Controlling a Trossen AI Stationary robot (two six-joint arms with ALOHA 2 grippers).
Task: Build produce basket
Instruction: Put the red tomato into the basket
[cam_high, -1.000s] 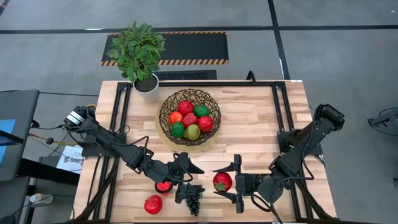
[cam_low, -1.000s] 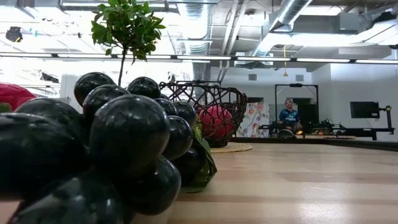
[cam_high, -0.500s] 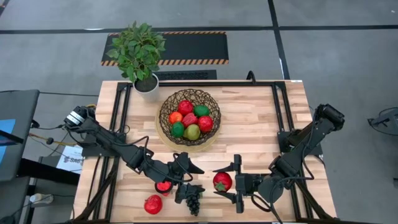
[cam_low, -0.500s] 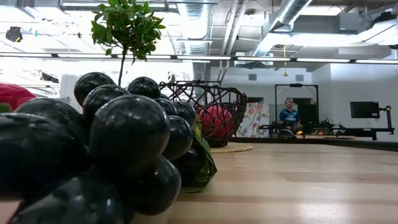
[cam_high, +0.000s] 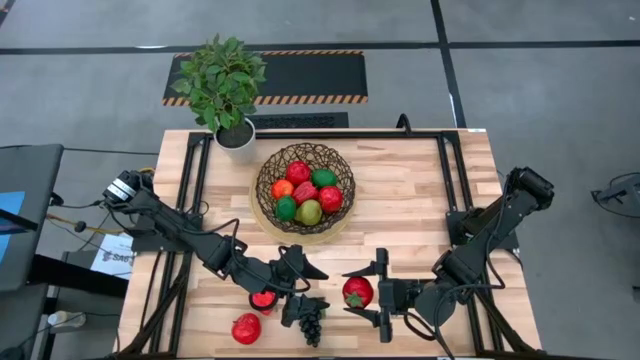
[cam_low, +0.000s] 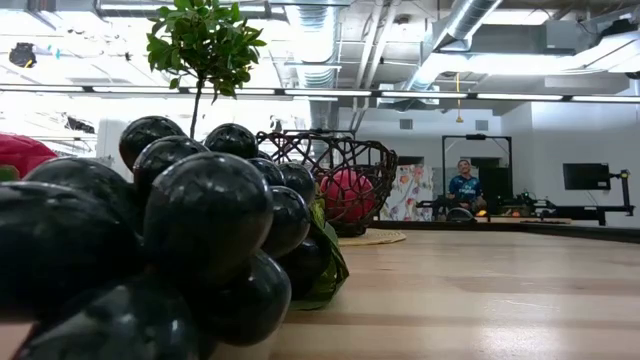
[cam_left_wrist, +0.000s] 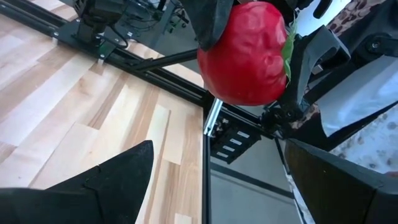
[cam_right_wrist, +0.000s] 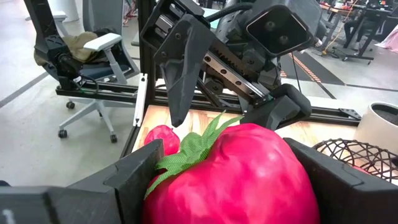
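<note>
Right gripper (cam_high: 366, 292) is clamped on a red strawberry (cam_high: 357, 291) at 6 o'clock from the basket (cam_high: 305, 188), well apart from it. Left gripper (cam_high: 303, 268) sits near at the strawberry's 9 o'clock, jaws spread wide and empty, probably waiting. Grape bunch (cam_high: 312, 319) lies below it. Basket already holds several pieces.

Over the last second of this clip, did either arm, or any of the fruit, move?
No visible change. The right gripper stays closed on the red strawberry-like toy fruit, the left gripper stays open beside it, and the round dark woven wire basket and dark purple grape bunch lie as before.
</note>
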